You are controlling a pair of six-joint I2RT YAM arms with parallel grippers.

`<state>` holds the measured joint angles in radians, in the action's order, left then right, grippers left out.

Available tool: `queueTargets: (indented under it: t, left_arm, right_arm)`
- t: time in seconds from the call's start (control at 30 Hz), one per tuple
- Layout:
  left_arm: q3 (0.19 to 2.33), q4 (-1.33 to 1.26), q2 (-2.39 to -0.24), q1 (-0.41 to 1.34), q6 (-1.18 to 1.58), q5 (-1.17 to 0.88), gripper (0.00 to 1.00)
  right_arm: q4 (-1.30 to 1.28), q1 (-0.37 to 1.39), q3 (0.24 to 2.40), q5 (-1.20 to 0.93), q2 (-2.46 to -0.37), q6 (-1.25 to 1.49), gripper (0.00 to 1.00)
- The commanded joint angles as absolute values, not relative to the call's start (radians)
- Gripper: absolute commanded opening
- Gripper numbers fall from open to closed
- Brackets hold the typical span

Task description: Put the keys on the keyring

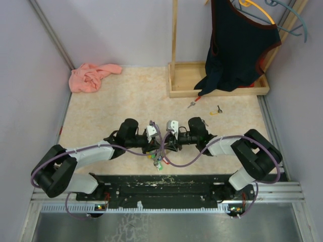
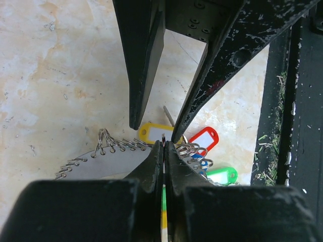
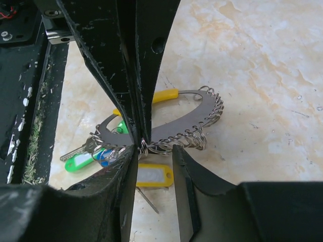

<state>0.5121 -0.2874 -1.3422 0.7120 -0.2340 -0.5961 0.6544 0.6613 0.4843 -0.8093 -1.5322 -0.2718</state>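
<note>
Grey metal makes up the keyring (image 3: 177, 117): a flat oval plate with small wire loops strung along its edge. It is held up above the pale marbled counter (image 1: 126, 96) near the front edge, right between the two arms. A yellow tag (image 3: 151, 176), a red tag (image 2: 204, 138) and a green tag (image 2: 222, 175) fan out from it. A scrap of blue plastic sits among them, though I cannot tell whether it is a tag or a key cap.

The left pincer (image 2: 164, 147) is closed tight, its tips pinching one of the small wire loops at the edge of the plate. The right pincer (image 3: 154, 151) faces it tip to tip with its jaws apart. One finger stands on either side of the pinched spot, and nothing is gripped between them.

Three keys lie loose on the counter, well apart from the keyring. A red-capped key (image 1: 192, 104) sits just in front of the wooden tray (image 1: 184, 92), and a yellow-capped key (image 1: 217, 111) lies a little to its right, with a third just behind the right arm. A dark garment (image 1: 237, 45) hangs over the tray, and a pink cloth (image 1: 91, 76) is crumpled in the far left corner.
</note>
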Motion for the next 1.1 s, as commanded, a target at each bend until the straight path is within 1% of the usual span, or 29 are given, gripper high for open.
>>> queueTargets:
  t: [0.0,0.07,0.13,0.23,0.27,0.33,0.77,0.83,0.9,0.93,1.07]
  left_arm:
    - [0.536,-0.302,-1.319,0.718,-0.249,-0.622,0.01]
    - [0.534,-0.302,-1.320,0.718,-0.249,-0.621,0.01]
    - [0.532,-0.304,-1.318,0.718,-0.249,-0.620,0.01]
    - [0.531,-0.307,-1.315,0.719,-0.250,-0.621,0.01]
    - [0.530,-0.308,-1.315,0.719,-0.249,-0.623,0.01]
    - [0.528,-0.312,-1.313,0.719,-0.249,-0.626,0.01]
    - [0.502,-0.356,-1.298,0.719,-0.247,-0.683,0.01]
    - [0.501,-0.357,-1.302,0.719,-0.248,-0.691,0.01]
    - [0.502,-0.354,-1.304,0.719,-0.246,-0.690,0.01]
    - [0.499,-0.356,-1.302,0.719,-0.245,-0.686,0.01]
    - [0.479,-0.372,-1.280,0.719,-0.221,-0.646,0.05]
  right_arm:
    - [0.576,0.672,0.562,-0.841,-1.535,-0.303,0.33]
    - [0.552,0.672,0.570,-0.863,-1.537,-0.321,0.30]
    - [0.578,0.673,0.561,-0.863,-1.533,-0.318,0.25]
    - [0.556,0.673,0.568,-0.866,-1.540,-0.330,0.13]
    - [0.527,0.673,0.581,-0.874,-1.545,-0.344,0.12]
    - [0.502,0.672,0.597,-0.888,-1.558,-0.355,0.12]
    - [0.566,0.673,0.582,-0.911,-1.580,-0.380,0.13]
    - [0.566,0.673,0.584,-0.913,-1.583,-0.383,0.11]
    - [0.572,0.673,0.583,-0.914,-1.579,-0.381,0.02]
    - [0.575,0.673,0.582,-0.913,-1.577,-0.380,0.00]
    - [0.610,0.673,0.566,-0.911,-1.558,-0.354,0.00]
